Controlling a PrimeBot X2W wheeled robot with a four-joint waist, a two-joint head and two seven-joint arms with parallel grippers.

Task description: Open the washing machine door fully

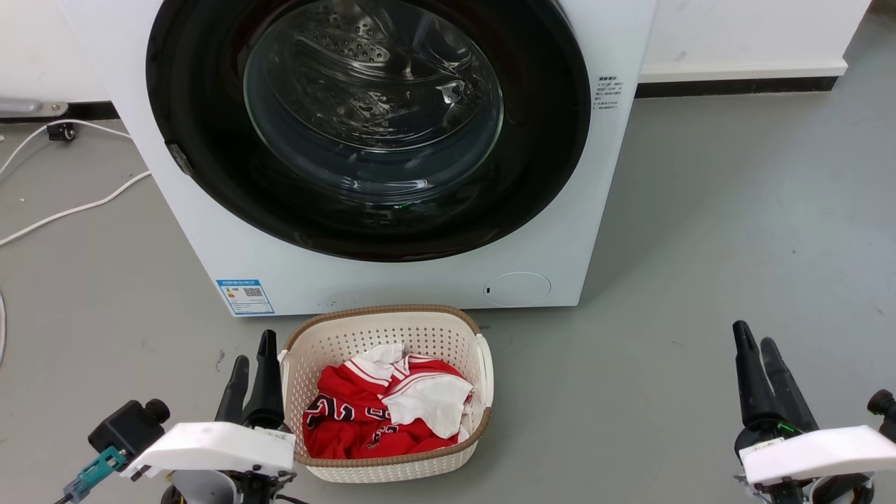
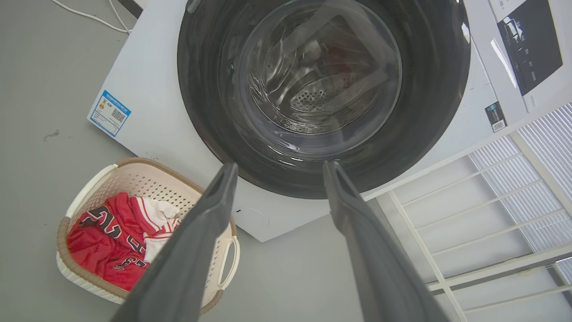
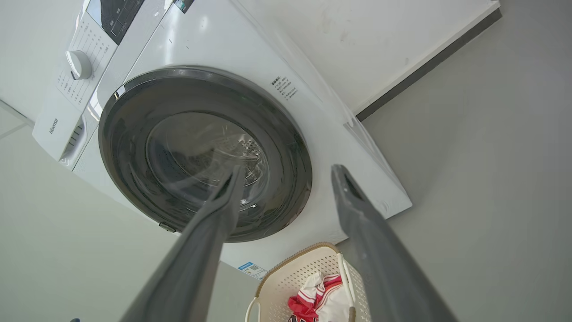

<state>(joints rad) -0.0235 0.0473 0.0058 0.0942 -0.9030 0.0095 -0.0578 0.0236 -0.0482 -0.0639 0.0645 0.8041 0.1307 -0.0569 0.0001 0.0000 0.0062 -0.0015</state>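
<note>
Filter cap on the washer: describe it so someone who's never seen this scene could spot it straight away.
Find the white washer and its big black door. Below the door, at the front's lower right in the head view, sits the filter cap. It is a round white disc with a small dark notch, unlike the blue rectangular sticker at the lower left.

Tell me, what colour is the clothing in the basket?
Red with white parts. The clothing in the basket shows best in the head view.
</note>
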